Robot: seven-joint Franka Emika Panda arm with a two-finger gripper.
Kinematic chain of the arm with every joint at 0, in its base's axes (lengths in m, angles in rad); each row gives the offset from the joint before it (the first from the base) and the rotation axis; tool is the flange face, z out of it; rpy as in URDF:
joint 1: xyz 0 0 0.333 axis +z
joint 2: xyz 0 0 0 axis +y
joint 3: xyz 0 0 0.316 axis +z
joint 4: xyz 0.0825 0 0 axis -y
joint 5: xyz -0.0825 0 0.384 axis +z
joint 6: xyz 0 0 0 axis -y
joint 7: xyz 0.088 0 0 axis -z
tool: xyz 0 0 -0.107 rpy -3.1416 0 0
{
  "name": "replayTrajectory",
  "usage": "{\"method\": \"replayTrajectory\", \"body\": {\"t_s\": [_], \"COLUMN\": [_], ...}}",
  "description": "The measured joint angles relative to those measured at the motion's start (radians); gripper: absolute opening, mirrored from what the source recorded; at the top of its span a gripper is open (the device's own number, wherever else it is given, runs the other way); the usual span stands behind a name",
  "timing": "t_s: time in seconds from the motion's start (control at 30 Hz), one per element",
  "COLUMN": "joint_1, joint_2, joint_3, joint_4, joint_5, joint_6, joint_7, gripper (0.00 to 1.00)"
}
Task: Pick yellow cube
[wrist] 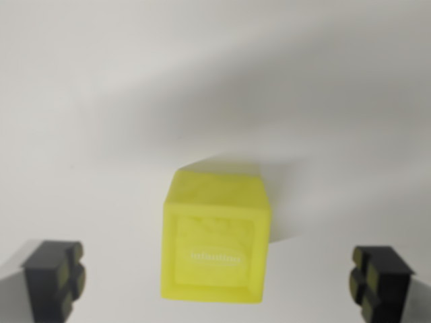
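Observation:
A yellow cube (217, 232) with a raised pattern and white lettering on its near face rests on a white surface, low in the middle of the wrist view. My gripper (217, 279) is open, its two dark fingertips (55, 276) standing far apart at the bottom corners. The cube lies between them, a wide gap on each side, touching neither. The bottom edge of the cube sits just above the frame's lower border.
The white surface (202, 81) stretches all around the cube, crossed by a soft grey shadow running diagonally behind it. Nothing else shows in the view.

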Motion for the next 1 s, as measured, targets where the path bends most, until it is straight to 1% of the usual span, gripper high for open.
{"method": "replayTrajectory", "body": {"t_s": [0.7, 0.8, 1.0], "joint_1": [0.040, 0.044, 0.045], "joint_2": [0.069, 0.081, 0.114], "joint_3": [0.000, 0.000, -0.001], "joint_4": [-0.058, -0.064, -0.062], "joint_5": [-0.003, -0.005, -0.012], "joint_6": [0.131, 0.149, 0.179], "joint_7": [0.105, 0.118, 0.126], "gripper": [1.00, 1.00, 1.00]}}
